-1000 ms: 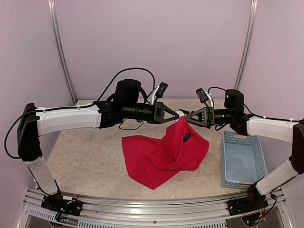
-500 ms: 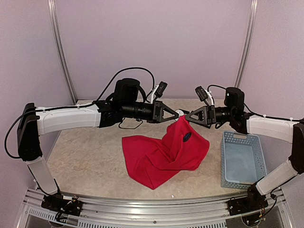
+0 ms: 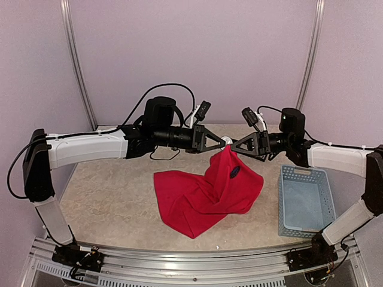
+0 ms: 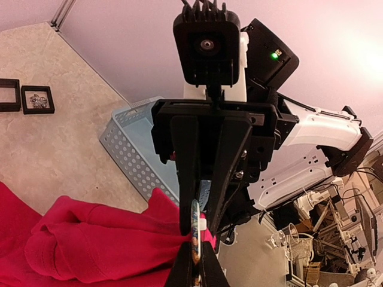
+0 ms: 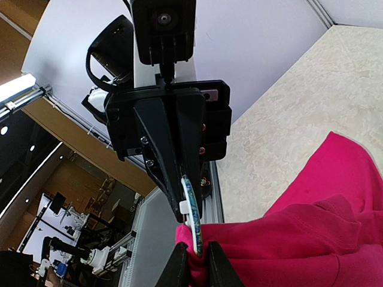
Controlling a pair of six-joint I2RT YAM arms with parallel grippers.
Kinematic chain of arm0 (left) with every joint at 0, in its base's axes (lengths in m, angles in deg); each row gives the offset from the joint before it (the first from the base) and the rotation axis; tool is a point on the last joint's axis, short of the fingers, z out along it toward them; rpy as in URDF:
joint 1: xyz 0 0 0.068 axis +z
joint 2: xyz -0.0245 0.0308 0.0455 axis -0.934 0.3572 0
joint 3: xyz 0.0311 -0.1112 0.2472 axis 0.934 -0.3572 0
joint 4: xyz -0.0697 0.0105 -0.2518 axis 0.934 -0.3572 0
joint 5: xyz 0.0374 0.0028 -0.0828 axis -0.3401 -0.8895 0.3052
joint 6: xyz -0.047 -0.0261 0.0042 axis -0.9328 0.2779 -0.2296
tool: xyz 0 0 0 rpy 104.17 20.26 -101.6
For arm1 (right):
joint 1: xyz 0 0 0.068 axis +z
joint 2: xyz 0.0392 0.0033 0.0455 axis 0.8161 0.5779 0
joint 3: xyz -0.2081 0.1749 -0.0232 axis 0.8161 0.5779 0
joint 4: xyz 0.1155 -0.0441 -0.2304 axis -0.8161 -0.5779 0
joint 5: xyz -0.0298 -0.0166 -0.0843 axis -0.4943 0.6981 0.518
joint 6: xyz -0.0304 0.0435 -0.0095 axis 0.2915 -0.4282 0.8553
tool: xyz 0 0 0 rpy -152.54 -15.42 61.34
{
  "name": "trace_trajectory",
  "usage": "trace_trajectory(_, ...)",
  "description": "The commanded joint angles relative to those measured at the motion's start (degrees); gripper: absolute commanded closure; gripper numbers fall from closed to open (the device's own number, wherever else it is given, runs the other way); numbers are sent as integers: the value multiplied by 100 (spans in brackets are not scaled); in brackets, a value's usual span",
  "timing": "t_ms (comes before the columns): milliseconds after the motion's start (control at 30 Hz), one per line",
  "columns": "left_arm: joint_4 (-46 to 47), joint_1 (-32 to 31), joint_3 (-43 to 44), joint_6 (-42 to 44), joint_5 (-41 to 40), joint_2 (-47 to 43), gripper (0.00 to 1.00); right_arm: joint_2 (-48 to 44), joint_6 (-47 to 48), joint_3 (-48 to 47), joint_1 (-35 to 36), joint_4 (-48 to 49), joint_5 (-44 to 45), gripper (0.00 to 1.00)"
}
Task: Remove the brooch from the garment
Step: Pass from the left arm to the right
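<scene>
The red garment [image 3: 197, 200] lies crumpled on the table, with one peak lifted between the two arms. At that peak sits the brooch [image 4: 194, 226], a thin disc with a blue pattern seen edge-on, also visible from the other side as the brooch [image 5: 192, 213]. My left gripper [image 4: 195, 248] is shut on the brooch's edge. My right gripper [image 5: 198, 248] faces it tip to tip, its fingers closing on the red fabric at the brooch's lower edge. From above, the left gripper [image 3: 222, 142] and right gripper [image 3: 232, 144] meet over the peak. A dark oval patch [image 3: 235, 172] shows on the fabric below.
A pale blue perforated basket [image 3: 303, 171] stands to the right of the garment. Two small black display boxes [image 4: 37, 100] lie on the table behind, one holding jewellery. Metal posts stand at the back corners and a rail runs along the near edge.
The right gripper has slid left to meet the left gripper and its jaws are closing on the lifted fabric peak. The left arm has held still.
</scene>
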Motion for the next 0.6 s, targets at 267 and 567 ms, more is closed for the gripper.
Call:
trace_trajectory(267, -3, 50, 320, 3, 212, 192, 84, 114, -25, -290, 87, 64, 47, 100)
trace_trajectory(567, -461, 132, 75, 315, 1, -150, 19, 243, 3322, -1390, 92, -4479, 272, 100)
